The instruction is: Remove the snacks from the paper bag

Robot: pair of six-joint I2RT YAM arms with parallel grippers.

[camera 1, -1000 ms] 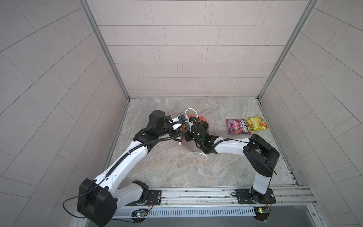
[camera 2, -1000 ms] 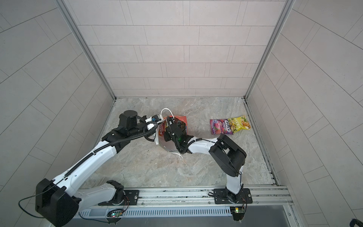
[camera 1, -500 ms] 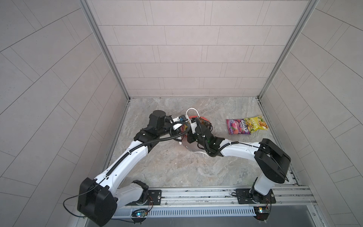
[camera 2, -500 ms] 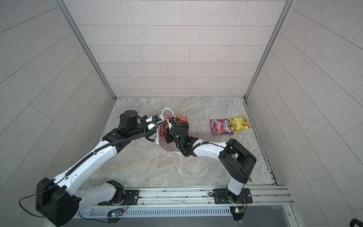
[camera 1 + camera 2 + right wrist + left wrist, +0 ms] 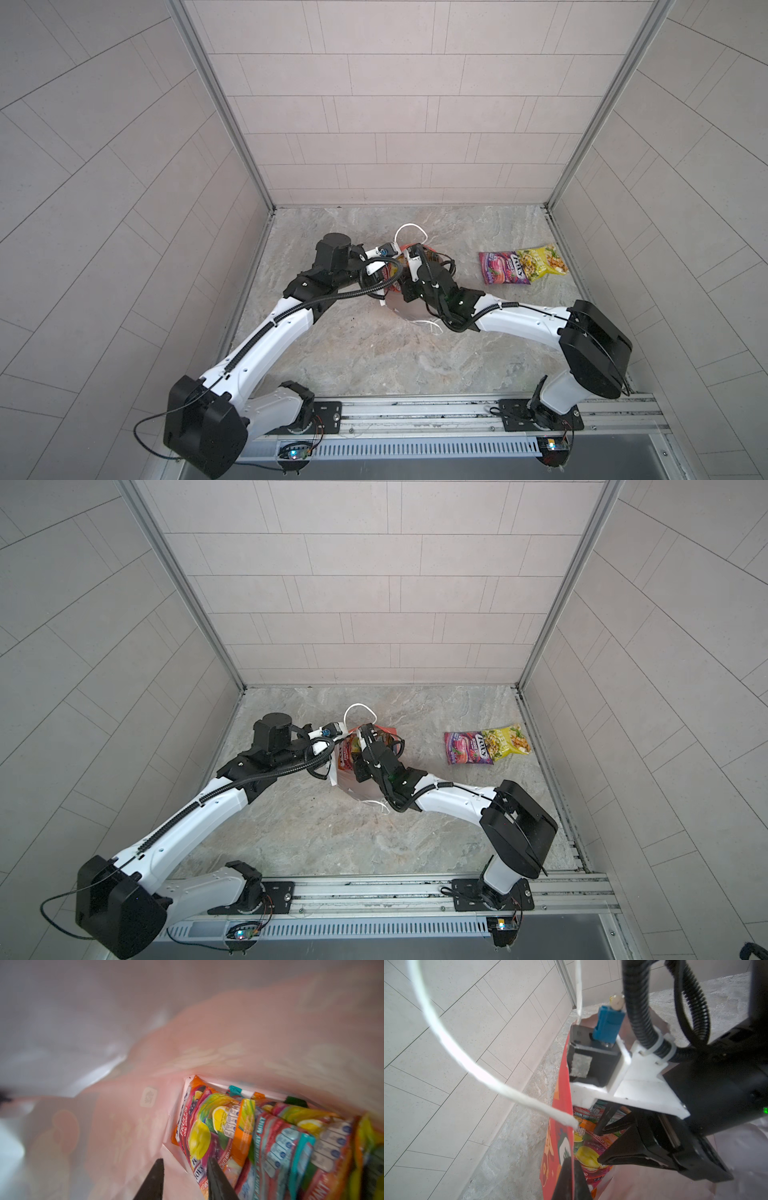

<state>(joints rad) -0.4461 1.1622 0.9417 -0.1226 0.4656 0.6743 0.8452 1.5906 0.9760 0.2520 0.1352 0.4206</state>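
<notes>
Both wrist views look down inside the paper bag [image 5: 128,1126]. Several snacks [image 5: 228,1132] stand packed on edge at its bottom, orange, teal and red packets pressed together. The right gripper [image 5: 185,1160] hangs close over them, fingers spread, holding nothing. The left wrist view shows the left gripper [image 5: 570,1169] pinched on the bag's red wall, beside a white cord handle [image 5: 446,1043]. In both top views the bag sits in the middle of the surface [image 5: 374,353]. A purple-pink packet [image 5: 500,268] and a yellow-green packet [image 5: 540,259] lie touching, well apart to the right.
</notes>
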